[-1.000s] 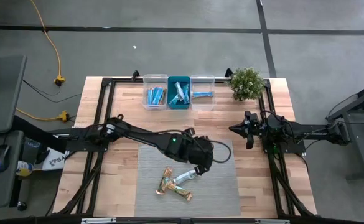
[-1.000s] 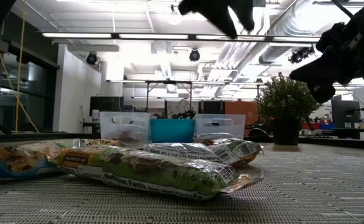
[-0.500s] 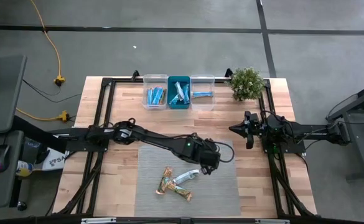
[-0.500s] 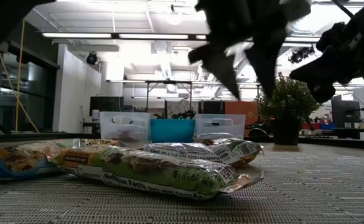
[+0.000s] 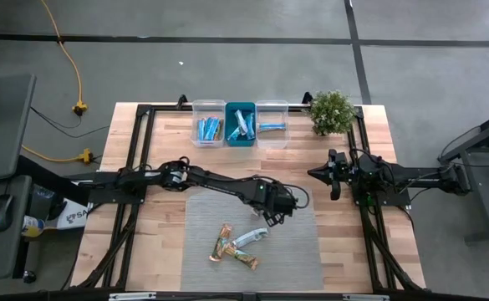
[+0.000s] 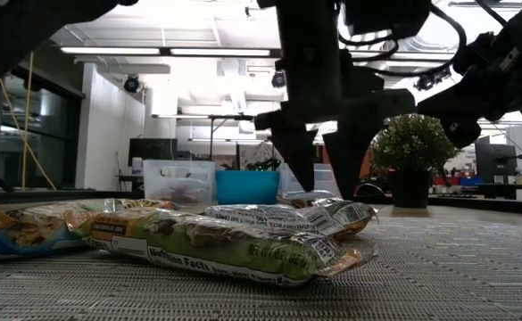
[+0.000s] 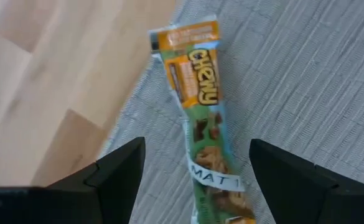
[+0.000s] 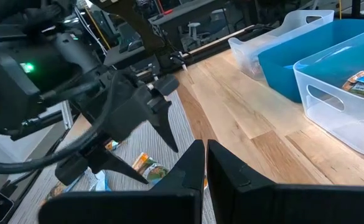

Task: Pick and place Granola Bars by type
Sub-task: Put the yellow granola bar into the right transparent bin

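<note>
Granola Bars lie flat on the grey mat (image 5: pixel 294 251): three in a cluster, and a green-and-orange one near the mat's far edge. My left gripper (image 6: pixel 321 189) hangs open, fingers pointing down, just above the bar near the mat's far edge. That green-and-orange bar shows between its fingers in the left wrist view without touching them. Blue-wrapped bars lie in the bins at the far edge. My right gripper (image 8: pixel 205 163) waits shut above the table's right side (image 5: pixel 334 177).
Two clear bins (image 5: pixel 209 124) (image 5: pixel 272 124) flank a teal bin (image 5: pixel 241 124) at the far edge. A potted plant (image 5: pixel 331 111) stands at the far right corner. A black frame (image 5: pixel 135 167) borders the wooden table. Bare mat lies right of the bars.
My left gripper has come down from high above the mat to just over the bar near the mat's far edge. It also shifted a little toward the table's right edge and tipped steeper. The bars have not moved.
</note>
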You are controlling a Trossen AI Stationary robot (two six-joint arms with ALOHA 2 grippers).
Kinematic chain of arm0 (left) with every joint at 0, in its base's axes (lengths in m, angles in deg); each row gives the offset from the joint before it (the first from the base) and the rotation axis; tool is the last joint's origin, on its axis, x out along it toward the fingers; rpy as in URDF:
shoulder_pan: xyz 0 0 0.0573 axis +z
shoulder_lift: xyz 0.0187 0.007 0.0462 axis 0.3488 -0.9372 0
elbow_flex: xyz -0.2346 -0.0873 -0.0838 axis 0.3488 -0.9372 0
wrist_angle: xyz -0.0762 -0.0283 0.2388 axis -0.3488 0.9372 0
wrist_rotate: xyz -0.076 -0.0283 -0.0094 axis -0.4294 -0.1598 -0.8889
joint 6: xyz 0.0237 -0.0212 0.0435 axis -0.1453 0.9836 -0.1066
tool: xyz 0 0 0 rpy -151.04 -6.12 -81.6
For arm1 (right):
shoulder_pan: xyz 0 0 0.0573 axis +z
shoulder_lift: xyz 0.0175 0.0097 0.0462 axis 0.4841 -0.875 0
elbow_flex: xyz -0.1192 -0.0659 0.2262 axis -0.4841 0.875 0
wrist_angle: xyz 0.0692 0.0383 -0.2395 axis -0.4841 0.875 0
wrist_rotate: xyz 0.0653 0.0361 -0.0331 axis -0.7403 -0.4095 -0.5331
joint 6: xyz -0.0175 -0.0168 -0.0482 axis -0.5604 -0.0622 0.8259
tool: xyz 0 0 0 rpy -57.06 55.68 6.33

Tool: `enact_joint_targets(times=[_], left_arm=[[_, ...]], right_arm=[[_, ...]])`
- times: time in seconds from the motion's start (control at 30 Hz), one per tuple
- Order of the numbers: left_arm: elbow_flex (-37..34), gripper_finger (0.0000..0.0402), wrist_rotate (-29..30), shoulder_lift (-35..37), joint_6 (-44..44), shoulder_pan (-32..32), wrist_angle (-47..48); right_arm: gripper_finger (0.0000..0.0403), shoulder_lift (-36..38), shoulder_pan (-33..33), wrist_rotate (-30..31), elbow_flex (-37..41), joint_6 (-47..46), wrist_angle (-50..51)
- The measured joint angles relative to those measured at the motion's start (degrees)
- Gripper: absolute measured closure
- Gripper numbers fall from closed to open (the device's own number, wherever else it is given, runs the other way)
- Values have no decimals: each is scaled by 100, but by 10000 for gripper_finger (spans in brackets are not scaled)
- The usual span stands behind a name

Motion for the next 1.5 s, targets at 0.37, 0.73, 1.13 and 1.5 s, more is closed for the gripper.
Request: enact_joint_targets(times=[0.37, 0.73, 1.13, 1.5], left_arm=[[-5, 117, -287, -232, -16, 30, -68], [10, 117, -261, -292, -44, 29, -124], [3, 118, -246, -292, -12, 29, -171], [3, 190, -371, -296, 0, 29, -231]], right_arm=[[402, -13, 2, 0, 0, 0, 0], [402, -13, 2, 0, 0, -2, 0], [402, -13, 2, 2, 0, -2, 0], [402, -13, 2, 1, 0, -1, 0]])
